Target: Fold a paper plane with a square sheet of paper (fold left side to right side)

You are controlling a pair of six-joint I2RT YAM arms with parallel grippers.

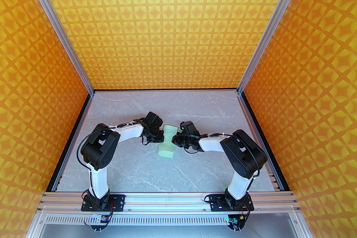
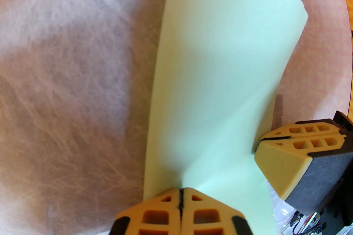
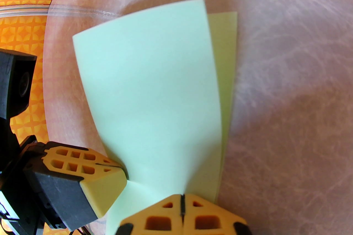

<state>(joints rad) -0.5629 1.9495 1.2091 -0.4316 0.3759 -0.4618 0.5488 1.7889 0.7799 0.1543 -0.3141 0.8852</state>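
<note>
The square sheet of paper (image 1: 167, 141), pale mint green, lies mid-table bent over on itself in a loose arch. Its upper layer (image 3: 149, 85) bulges above a flat lower layer (image 3: 226, 63), with no sharp crease. No paper plane is in view. My left gripper (image 1: 158, 137) is at the sheet's left side, and in its wrist view its tips (image 2: 180, 198) are shut on the sheet (image 2: 220, 77). My right gripper (image 1: 175, 138) is at the right side, its tips (image 3: 182, 200) also shut on the paper. Each wrist view shows the other gripper's fingers (image 2: 278, 156) (image 3: 107, 176) pinching the opposite side edge.
The grey marbled table (image 1: 156, 170) has bare surface all around the sheet. Orange patterned walls (image 1: 178, 22) with aluminium posts enclose the back and sides. The arm bases sit on the rail (image 1: 167, 200) at the near edge.
</note>
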